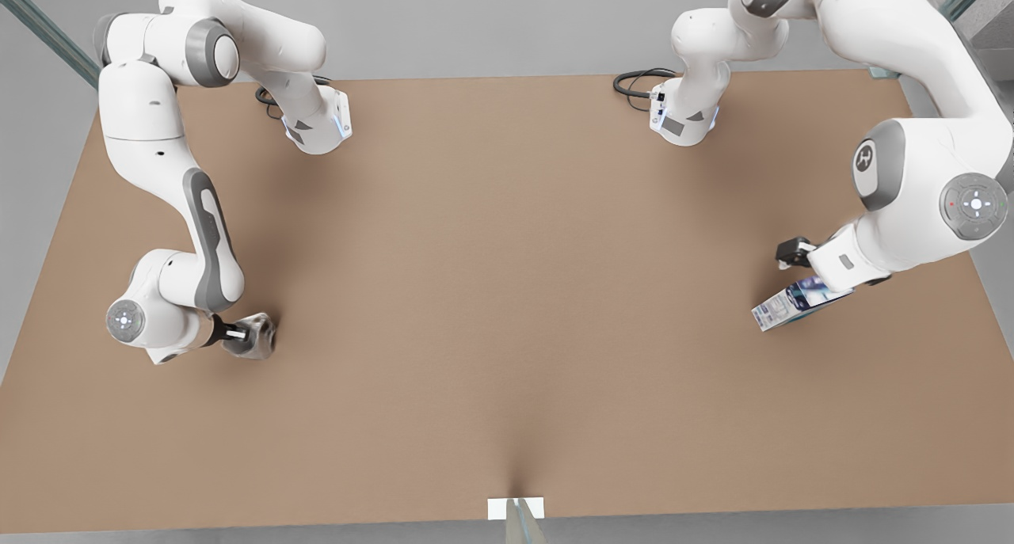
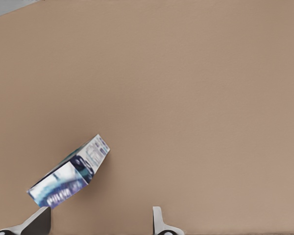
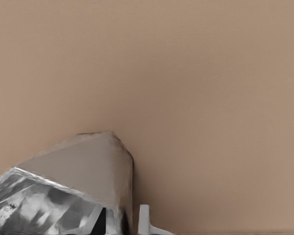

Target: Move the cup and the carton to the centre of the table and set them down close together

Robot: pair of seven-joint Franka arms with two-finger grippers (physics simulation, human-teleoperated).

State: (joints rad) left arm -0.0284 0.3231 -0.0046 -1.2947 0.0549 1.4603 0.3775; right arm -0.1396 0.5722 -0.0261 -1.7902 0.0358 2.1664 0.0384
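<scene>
The table [image 1: 491,291], a plain tan-brown top, takes up most of the front view, and its central area is seen bare, with a small white tab [image 1: 516,508] at the middle of the lower edge. Two white arms are seen reaching in from the upper corners of the front view.

The arm at the front view's right is matched to the left wrist view by the carton. The left gripper [image 1: 808,279] is found at the right of the front view, a little below mid-height, just above the carton [image 1: 796,302]. The carton — white with blue and teal printing — is shown tilted, one end lower than the other, well away from the table's centre. In the left wrist view the carton [image 2: 71,176] is seen in the lower left of the frame, with one fingertip [image 2: 39,220] touching or just beside its lower corner and the other finger well apart from it. The fingers are spread wide; whether the carton is actually gripped cannot be told.

The arm at the front view's left carries the right gripper [image 1: 238,334], seen low in the left part of that view, against the cup [image 1: 255,336]. The pale, faceted cup lies near the table's left edge — far from the carton. In the right wrist view the cup [image 3: 78,181] occupies the lower left of the frame, and the fingers [image 3: 144,220] are seen on either side of its wall, one inside the open mouth and the other just outside, not touching the wall.
</scene>
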